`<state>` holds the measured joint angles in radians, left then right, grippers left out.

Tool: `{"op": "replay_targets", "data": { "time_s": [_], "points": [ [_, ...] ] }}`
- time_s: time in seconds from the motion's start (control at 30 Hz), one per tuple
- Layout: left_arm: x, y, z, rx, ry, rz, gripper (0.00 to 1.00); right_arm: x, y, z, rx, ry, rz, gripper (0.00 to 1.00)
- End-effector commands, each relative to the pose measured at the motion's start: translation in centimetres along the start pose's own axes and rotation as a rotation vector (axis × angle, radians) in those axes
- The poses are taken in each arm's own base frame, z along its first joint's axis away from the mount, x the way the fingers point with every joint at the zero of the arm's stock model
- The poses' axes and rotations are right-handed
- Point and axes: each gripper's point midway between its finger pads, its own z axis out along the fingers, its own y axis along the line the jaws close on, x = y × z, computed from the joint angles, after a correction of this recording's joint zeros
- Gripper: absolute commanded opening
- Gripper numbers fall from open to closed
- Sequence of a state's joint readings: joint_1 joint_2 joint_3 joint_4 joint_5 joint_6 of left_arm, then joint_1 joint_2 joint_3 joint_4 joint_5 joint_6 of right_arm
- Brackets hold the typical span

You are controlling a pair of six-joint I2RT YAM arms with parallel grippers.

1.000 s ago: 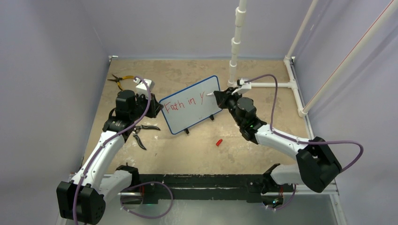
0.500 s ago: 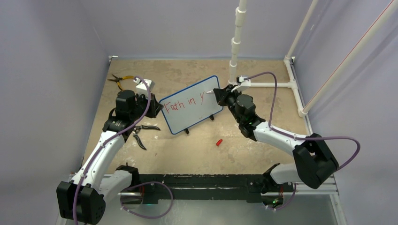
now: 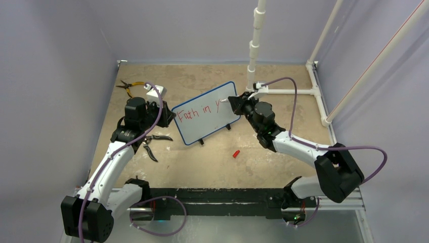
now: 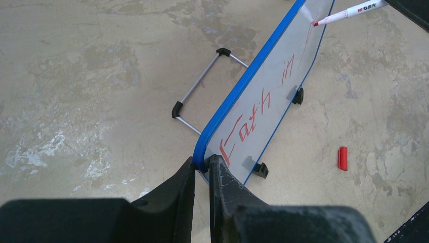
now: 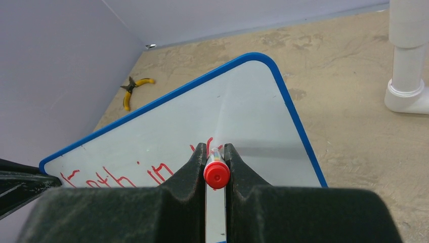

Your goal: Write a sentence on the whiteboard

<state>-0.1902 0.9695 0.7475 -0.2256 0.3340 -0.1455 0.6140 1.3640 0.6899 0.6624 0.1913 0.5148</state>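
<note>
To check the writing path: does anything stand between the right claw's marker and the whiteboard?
Nothing visible does. The marker in the right claw has its tip at the whiteboard, beside the last red letter.

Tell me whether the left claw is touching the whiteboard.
Touching. The left wrist view shows the left claw shut on the whiteboard at its near corner, one finger pressed against each side of the blue edge, with no gap.

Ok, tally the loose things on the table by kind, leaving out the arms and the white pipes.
whiteboard: 1
marker: 1
marker cap: 1
pliers: 2, the yellow-handled pliers and the black-handled pliers
Total: 5
</note>
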Motion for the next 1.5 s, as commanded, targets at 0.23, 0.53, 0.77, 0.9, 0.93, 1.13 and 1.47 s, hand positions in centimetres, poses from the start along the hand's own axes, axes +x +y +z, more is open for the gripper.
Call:
{"op": "replay_targets", "data": {
  "time_s": [0.23,0.53,0.77,0.9,0.93,1.13,1.47],
  "points": [
    [0.4,0.1,0.3,0.004,0.009,0.011,0.00,0.9,-1.1,-0.4,0.029,0.017,-0.020,0.00],
    [0.4,0.1,0.3,0.004,0.009,0.011,0.00,-1.0,-1.1,-0.1,0.064,-0.037,-0.016,0.00],
    [0.3,0.1,0.2,0.003,0.007,0.013,0.00,-2.6,-0.8,0.0,0.069,-0.071,-0.031,0.00],
    [0.3,0.1,0.2,0.005,0.005,0.014,0.00,-2.9,-0.3,0.2,0.054,-0.074,-0.031,0.00],
    [0.3,0.1,0.2,0.005,0.007,0.013,0.00,-2.9,-0.3,0.2,0.051,-0.075,-0.031,0.00],
    [0.3,0.1,0.2,0.005,0.008,0.014,0.00,-3.0,0.4,0.4,0.018,-0.073,-0.032,0.00],
    [0.4,0.1,0.2,0.005,0.008,0.012,0.00,-3.5,0.8,0.6,0.002,-0.092,-0.033,0.00]
  ]
}}
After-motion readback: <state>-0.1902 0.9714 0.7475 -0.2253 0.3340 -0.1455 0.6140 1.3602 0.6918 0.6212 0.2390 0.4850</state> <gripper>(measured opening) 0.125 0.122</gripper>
